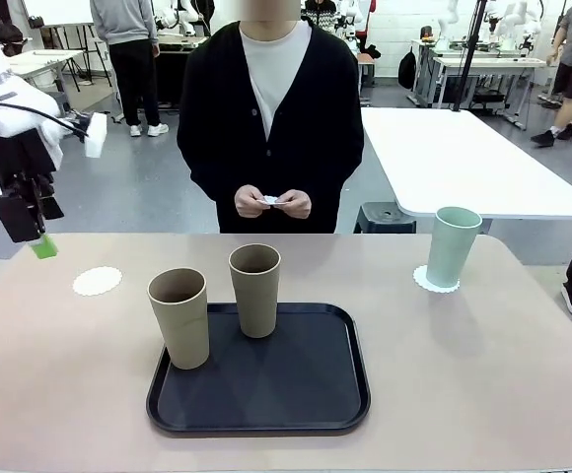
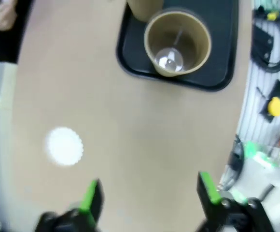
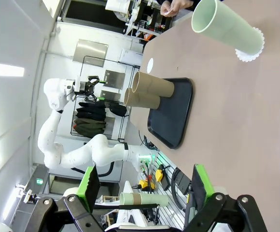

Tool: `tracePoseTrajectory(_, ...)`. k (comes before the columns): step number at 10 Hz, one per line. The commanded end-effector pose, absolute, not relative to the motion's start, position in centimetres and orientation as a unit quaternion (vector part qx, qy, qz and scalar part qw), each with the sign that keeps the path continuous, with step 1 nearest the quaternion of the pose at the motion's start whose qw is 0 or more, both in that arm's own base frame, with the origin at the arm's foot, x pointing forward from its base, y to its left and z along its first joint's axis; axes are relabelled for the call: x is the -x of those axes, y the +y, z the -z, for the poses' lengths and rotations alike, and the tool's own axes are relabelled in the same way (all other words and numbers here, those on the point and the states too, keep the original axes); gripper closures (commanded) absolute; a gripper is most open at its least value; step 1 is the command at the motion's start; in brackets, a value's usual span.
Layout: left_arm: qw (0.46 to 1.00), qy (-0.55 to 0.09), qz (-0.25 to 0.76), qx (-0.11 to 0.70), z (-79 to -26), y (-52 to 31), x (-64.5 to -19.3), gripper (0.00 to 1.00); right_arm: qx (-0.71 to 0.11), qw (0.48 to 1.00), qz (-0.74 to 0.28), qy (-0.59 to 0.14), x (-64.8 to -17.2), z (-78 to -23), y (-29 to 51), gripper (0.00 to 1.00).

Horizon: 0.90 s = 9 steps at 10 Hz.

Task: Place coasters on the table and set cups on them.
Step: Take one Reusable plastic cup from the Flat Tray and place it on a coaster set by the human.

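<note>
Table (image 1: 59,394): beige top, carries everything below.

Person: stands beyond the tray's far side, both hands (image 1: 272,203) together at the waist pinching a small white item; what it is, cannot tell.

Tray (image 1: 266,414): black, rounded square, mid-table on the robot's side.

Cups: one beige cup (image 1: 179,317) upright at the tray's far left corner. Second beige cup (image 1: 255,289) upright at the tray's far edge, just beside the first. Mint cup (image 1: 455,246) upright, well right of the tray and farther back.

Left gripper (image 2: 148,193): raised, left of and beyond the tray; fingers spread, nothing between them.

Right gripper (image 3: 144,183): off the tray's right side, past the mint cup; fingers wide apart, empty.

Coasters: one white coaster (image 1: 422,279) under the mint cup, scalloped rim showing. Bare coaster (image 1: 98,281) flat on the table left of the tray.
</note>
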State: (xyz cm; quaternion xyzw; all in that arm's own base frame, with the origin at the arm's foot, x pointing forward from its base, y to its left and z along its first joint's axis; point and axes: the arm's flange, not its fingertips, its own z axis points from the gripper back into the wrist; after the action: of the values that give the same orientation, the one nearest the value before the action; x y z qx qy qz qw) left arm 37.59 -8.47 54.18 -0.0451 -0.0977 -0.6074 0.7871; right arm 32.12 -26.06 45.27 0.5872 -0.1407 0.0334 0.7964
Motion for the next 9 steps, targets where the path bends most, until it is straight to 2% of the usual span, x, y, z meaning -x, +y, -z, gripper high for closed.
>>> tracePoseTrajectory(1,0.691,-0.16,0.655,0.261,-52.9,-3.3,-41.3,0.0,-0.589,0.796,-0.022,-0.141,-32.4,-45.4,-26.1,0.0)
tracePoseTrajectory(2,0.633,-0.212,0.685,0.292,-52.1,-1.2,-41.5,0.0,-0.589,0.796,-0.022,-0.141,-32.4,-45.4,-26.1,0.0)
tracePoseTrajectory(3,0.58,-0.263,0.72,0.275,-50.2,0.1,-42.3,0.0,-0.589,0.796,-0.022,-0.141,-32.4,-45.4,-26.1,0.0)
tracePoseTrajectory(4,0.556,-0.306,0.718,0.287,-47.8,0.7,-43.0,0.0,-0.589,0.796,-0.022,-0.141,-32.4,-45.4,-26.1,0.0)
tracePoseTrajectory(5,0.552,-0.337,0.705,0.292,-45.7,0.6,-42.7,0.0,-0.589,0.796,-0.022,-0.141,-32.4,-45.4,-26.1,0.0)
tracePoseTrajectory(6,0.576,-0.364,0.68,0.27,-44.2,-0.1,-41.6,0.0,-0.589,0.796,-0.022,-0.141,-32.4,-45.4,-26.1,0.0)
tracePoseTrajectory(8,0.624,-0.361,0.647,0.25,-41.7,-1.9,-40.2,0.0,-0.589,0.796,-0.022,-0.141,-32.4,-45.4,-26.1,0.0)
tracePoseTrajectory(9,0.636,-0.351,0.63,0.273,-41.6,-1.7,-40.2,0.0,-0.589,0.796,-0.022,-0.141,-32.4,-45.4,-26.1,0.0)
